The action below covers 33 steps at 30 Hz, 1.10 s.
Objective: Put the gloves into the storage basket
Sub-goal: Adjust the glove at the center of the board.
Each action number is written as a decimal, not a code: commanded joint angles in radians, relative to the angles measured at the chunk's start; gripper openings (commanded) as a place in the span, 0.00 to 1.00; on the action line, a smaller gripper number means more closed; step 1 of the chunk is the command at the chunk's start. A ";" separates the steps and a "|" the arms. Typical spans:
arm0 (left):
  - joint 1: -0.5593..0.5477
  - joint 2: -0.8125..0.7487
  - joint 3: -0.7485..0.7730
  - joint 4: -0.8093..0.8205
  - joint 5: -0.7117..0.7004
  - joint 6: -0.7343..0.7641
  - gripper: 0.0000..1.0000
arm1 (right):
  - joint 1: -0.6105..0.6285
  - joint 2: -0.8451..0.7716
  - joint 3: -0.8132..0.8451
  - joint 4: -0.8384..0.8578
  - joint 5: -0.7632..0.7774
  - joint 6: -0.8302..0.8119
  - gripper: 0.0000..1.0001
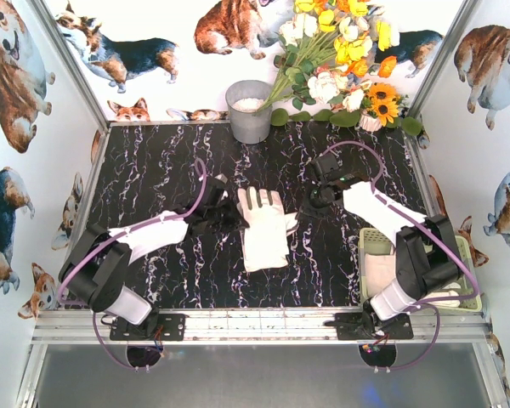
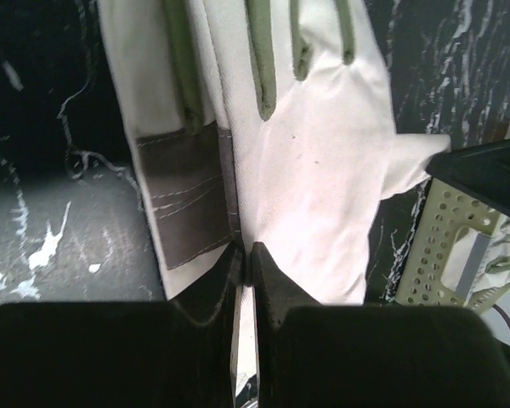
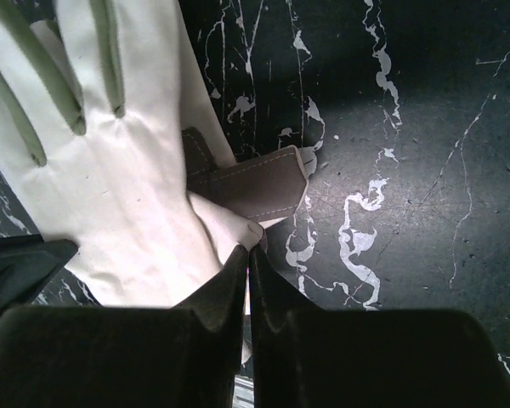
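Two gloves (image 1: pixel 264 228) lie stacked mid-table, fingers pointing away. The upper glove (image 2: pixel 323 161) is cream with olive fingers, and under it a second glove (image 2: pixel 183 200) shows a grey palm patch. My left gripper (image 1: pixel 231 214) is shut on the stack's left edge, with white fabric between its fingertips (image 2: pixel 246 255). My right gripper (image 1: pixel 304 208) is shut on the right edge, where the thumb fabric bunches at its tips (image 3: pixel 253 248). The storage basket (image 1: pixel 470 255) stands at the near right, mostly hidden under my right arm. Pale fabric (image 1: pixel 378 272) lies inside it.
A grey metal bucket (image 1: pixel 249 110) stands at the back centre. A bunch of yellow, white and orange flowers (image 1: pixel 340 51) leans out beside it. Walls printed with corgis close off the table's left, right and back. The basket's slotted wall (image 2: pixel 446 246) appears in the left wrist view.
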 commanded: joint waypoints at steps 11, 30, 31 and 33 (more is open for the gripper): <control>-0.007 0.012 -0.049 0.019 -0.057 -0.009 0.00 | 0.042 0.062 0.018 0.056 0.007 0.015 0.00; -0.007 0.104 -0.014 -0.009 -0.020 0.019 0.00 | 0.052 0.136 0.050 0.055 0.042 0.019 0.00; -0.007 0.101 -0.011 -0.017 -0.020 0.020 0.03 | 0.052 0.143 0.055 0.051 0.041 0.014 0.00; -0.005 0.085 -0.004 -0.044 -0.032 0.031 0.11 | 0.052 0.141 0.065 0.047 0.038 0.008 0.14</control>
